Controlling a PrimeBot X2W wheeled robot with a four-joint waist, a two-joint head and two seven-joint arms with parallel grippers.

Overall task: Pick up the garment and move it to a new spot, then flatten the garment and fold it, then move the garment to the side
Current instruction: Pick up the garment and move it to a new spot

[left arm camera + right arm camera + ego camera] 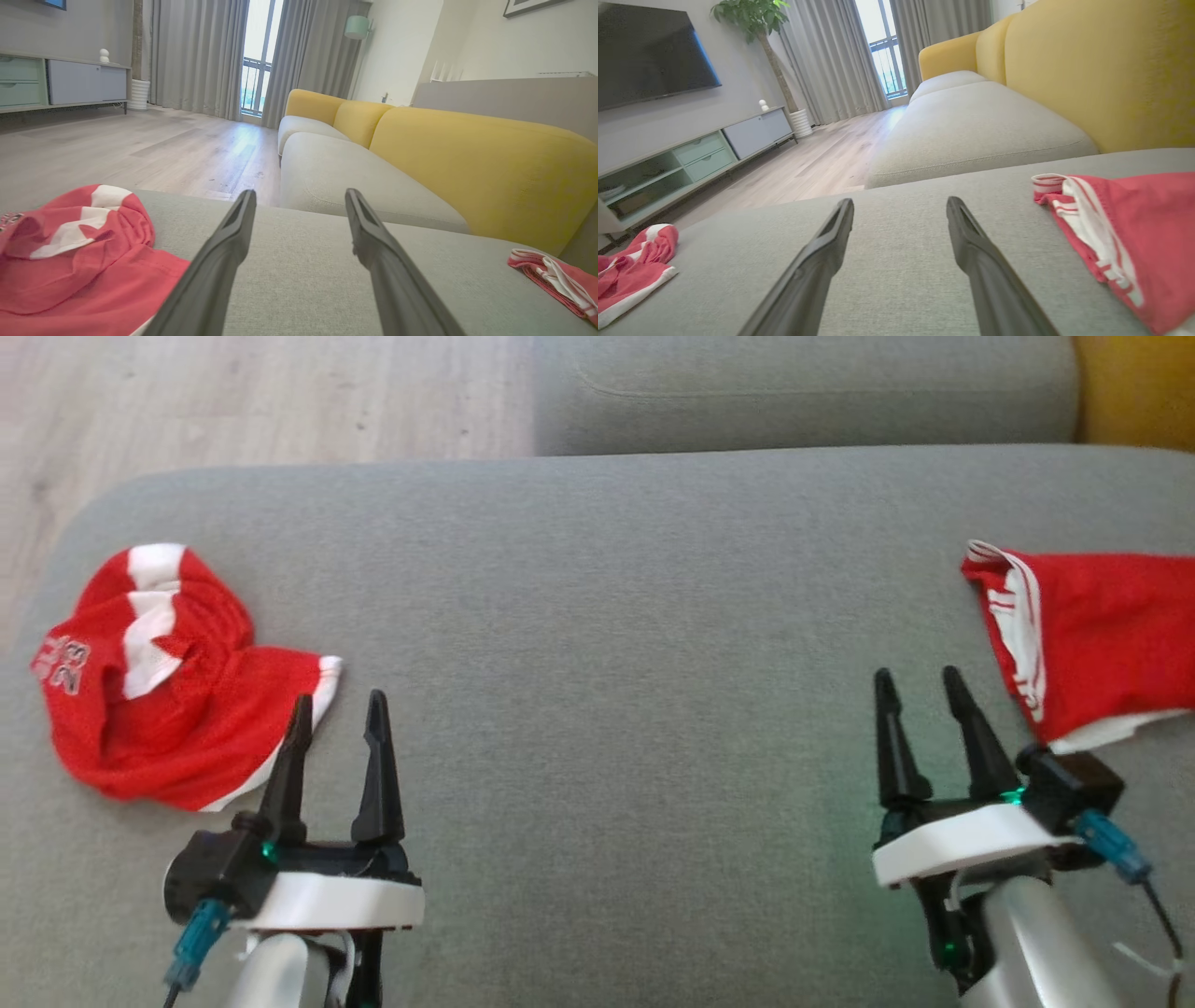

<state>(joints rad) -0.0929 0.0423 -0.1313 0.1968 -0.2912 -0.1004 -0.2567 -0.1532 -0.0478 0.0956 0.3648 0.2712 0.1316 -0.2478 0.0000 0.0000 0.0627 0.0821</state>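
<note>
1. the left gripper (339,698) is spread open and holds nothing. it sits just beside the near hem of the crumpled red-and-white mesh jersey (159,700), which lies at the left edge of the grey woven seat cushion (616,616).
2. the right gripper (916,672) is also parted and empty. it is near the flatter red garment with white striped trim (1092,625) at the cushion's right edge.
3. with two red pieces in reach, the wrong one could be taken. the crumpled jersey looks like the one needing work, but that is only a judgement.
4. the jersey lies close to the rounded left edge, with pale wooden floor (233,401) beyond. a nudge instead of a clean pinch could slide it off.
5. the mesh is bunched in layers. a shallow pinch may catch one layer and slip, and a deep one may dig into the cushion.
6. the striped garment runs past the picture's right side, so its extent is unknown. a sweeping right arm could drag it.
</note>
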